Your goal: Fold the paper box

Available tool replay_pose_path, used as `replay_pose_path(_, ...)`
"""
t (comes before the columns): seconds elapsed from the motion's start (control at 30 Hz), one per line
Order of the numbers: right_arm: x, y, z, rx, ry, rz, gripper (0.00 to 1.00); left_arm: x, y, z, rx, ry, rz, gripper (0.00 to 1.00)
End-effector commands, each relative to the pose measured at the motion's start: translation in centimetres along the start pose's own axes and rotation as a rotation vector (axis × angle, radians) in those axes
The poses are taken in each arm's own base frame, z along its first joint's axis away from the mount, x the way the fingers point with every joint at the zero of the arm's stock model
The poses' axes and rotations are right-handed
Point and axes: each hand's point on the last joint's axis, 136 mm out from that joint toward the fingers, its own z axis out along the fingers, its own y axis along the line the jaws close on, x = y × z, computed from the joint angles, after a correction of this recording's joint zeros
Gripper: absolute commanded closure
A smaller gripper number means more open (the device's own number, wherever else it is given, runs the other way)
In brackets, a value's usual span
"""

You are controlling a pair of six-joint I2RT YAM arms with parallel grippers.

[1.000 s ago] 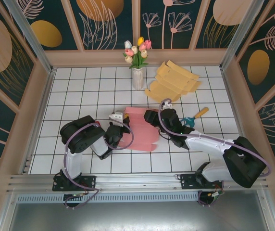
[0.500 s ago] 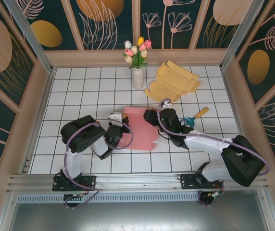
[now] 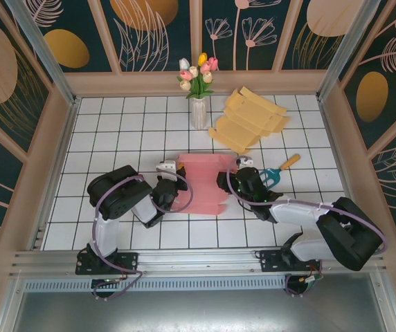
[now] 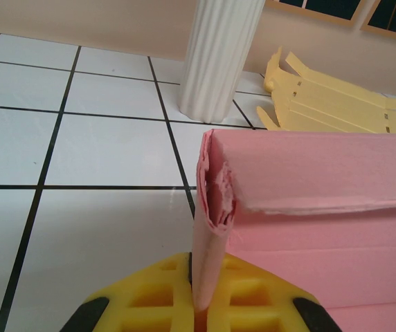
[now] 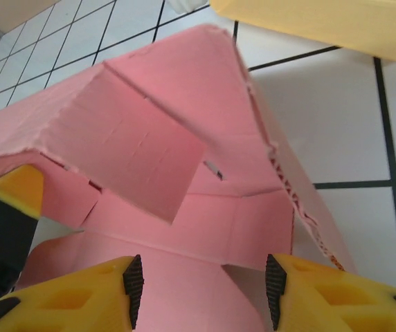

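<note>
White tiles with dark grout cover the table point(image 3: 115, 124), walled in by floral panels. At its middle the left gripper point(image 4: 198, 304) is pinched tight on an upturned flap at the left edge of the pink paper box point(image 3: 201, 185), which lies partly folded between the two arms, while the right gripper point(image 5: 201, 283) stands with its jaws apart at the box's right edge, a raised panel arching beyond its fingers. Farther back stand a white vase of tulips point(image 3: 199, 111) and, just to its right, flat yellow box blanks point(image 3: 250, 119).
</note>
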Motion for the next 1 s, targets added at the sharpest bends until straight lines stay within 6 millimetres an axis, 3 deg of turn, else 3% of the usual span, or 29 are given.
replay_pose_path(0.0, -1.7, 0.0, 0.2, -0.017, -0.059, 0.002, 0.47, -0.5, -0.5, 0.1, 0.019, -0.009, -0.024, 1.00)
replay_pose_path(0.13, -2.2, -0.6, 0.7, -0.001, -0.061, 0.015, 0.47, -0.4, -0.7, 0.1, 0.028, -0.005, -0.024, 1.00)
replay_pose_path(0.4, -1.3, -0.9, 2.3, 0.009, -0.018, 0.029, 0.47, -0.4, -1.0, 0.1, 0.045, -0.003, -0.032, 1.00)
replay_pose_path(0.73, -1.4, 2.7, 2.0, -0.182, -0.016, -0.016, 0.50, 0.2, -1.0, 0.3, 0.047, 0.012, -0.033, 1.00)
replay_pose_path(0.97, 0.4, 2.6, 3.2, -0.172, 0.048, -0.020, 0.51, 0.1, -1.2, 0.3, 0.057, 0.007, -0.047, 1.00)
